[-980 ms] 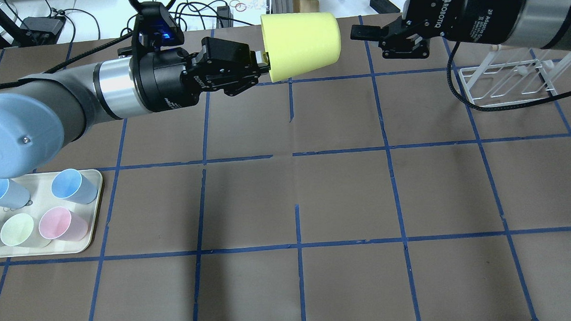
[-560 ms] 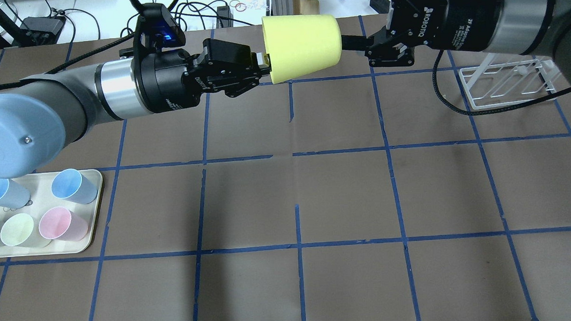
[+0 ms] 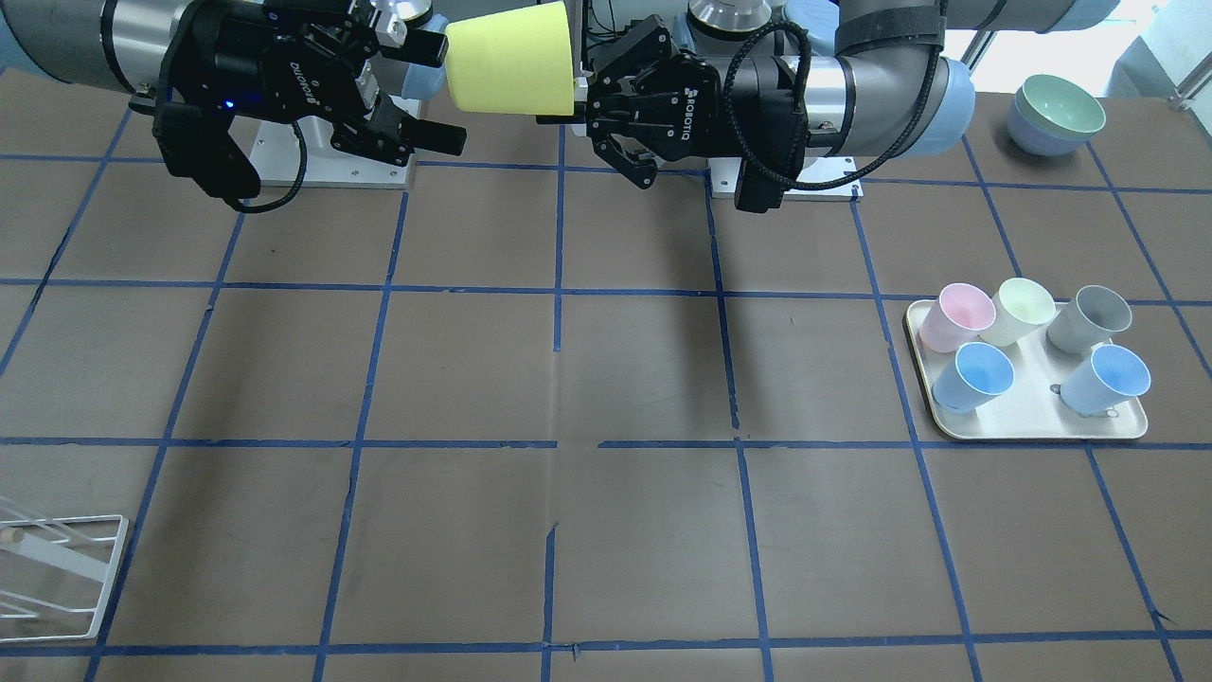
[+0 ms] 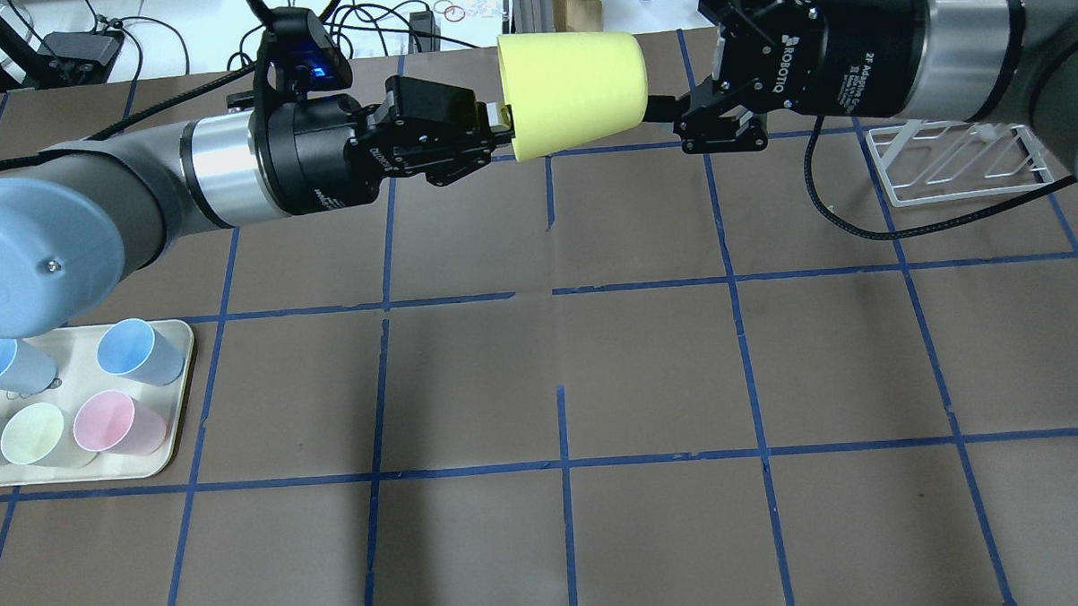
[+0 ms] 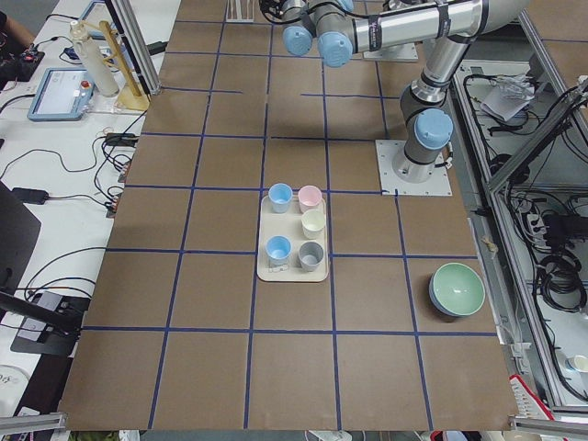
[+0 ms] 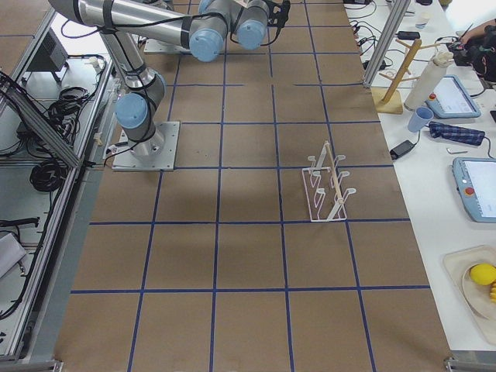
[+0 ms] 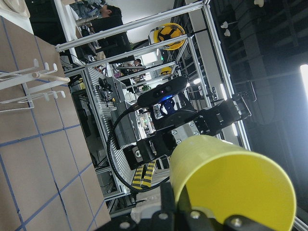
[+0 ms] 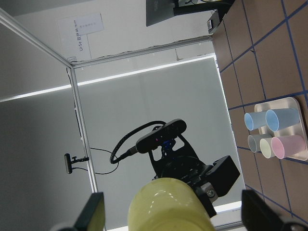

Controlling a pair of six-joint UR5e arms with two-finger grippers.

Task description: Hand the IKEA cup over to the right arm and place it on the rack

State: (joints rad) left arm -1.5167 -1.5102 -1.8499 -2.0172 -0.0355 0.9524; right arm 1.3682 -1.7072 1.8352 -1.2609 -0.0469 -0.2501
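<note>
The bright yellow IKEA cup (image 4: 572,91) hangs sideways in the air over the far middle of the table. My left gripper (image 4: 497,125) is shut on its rim, one finger inside the mouth. My right gripper (image 4: 658,48) is open, and its fingers stand on either side of the cup's narrow base end without touching it. In the front view the cup (image 3: 511,71) lies between my left gripper (image 3: 568,99) and my right gripper (image 3: 434,93). The right wrist view shows the cup's base (image 8: 168,207) between my spread fingers (image 8: 91,214). The white wire rack (image 4: 955,158) stands empty at the far right.
A cream tray (image 4: 106,473) at the near left holds several pastel cups, among them a pale cream-yellow one (image 4: 32,433). Stacked bowls (image 3: 1056,114) sit near the left arm's base. The rack also shows in the front view (image 3: 47,568).
My right gripper has moved left towards the cup, and its open fingers now flank the cup's base. The left gripper and the cup have barely moved.
</note>
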